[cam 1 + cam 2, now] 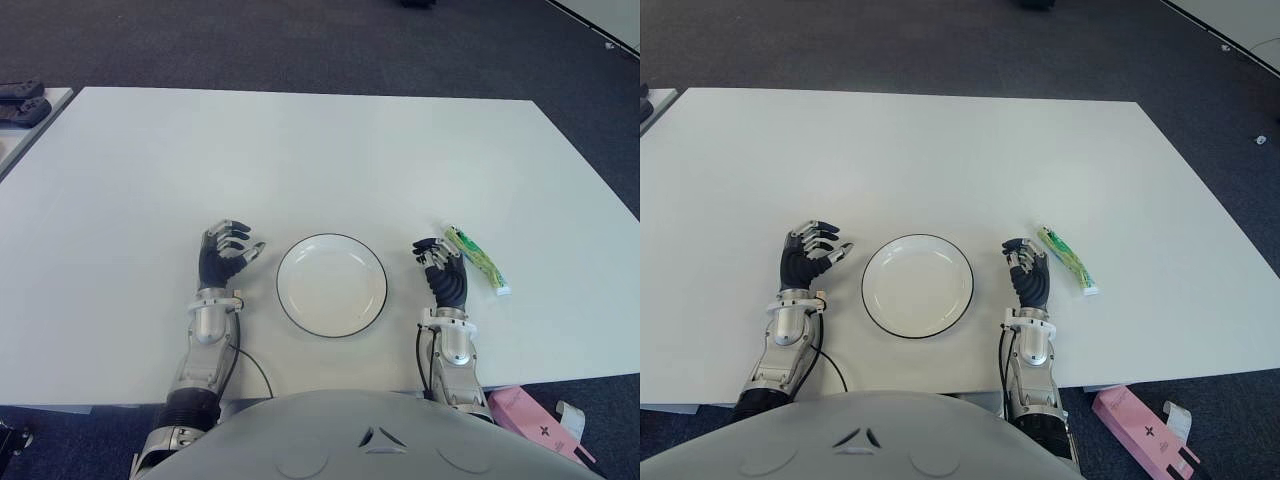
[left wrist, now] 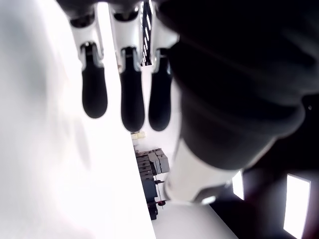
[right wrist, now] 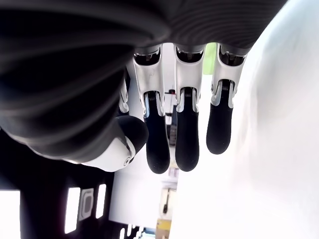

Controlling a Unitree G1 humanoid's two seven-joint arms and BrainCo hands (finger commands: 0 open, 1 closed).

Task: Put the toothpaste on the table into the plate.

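White table (image 1: pixel 300 150) was seen with dark carpet behind it. Plate (image 1: pixel 331 283) was placed between the two hands, nothing on it. Toothpaste (image 1: pixel 477 260) was found flat on the table, just beyond and outboard of the right hand (image 1: pixel 441 270) fingertips, apparently not touched. Right fingers were loosely curled, nothing gripped. Left hand (image 1: pixel 226 252) fingers were relaxed, nothing held, beside the plate.

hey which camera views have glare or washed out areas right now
Left wrist view: the table blows out to near-white beside the left hand. Right wrist view: same glare on the table beside the right hand. Eye views: evenly lit, no glare on the plate.
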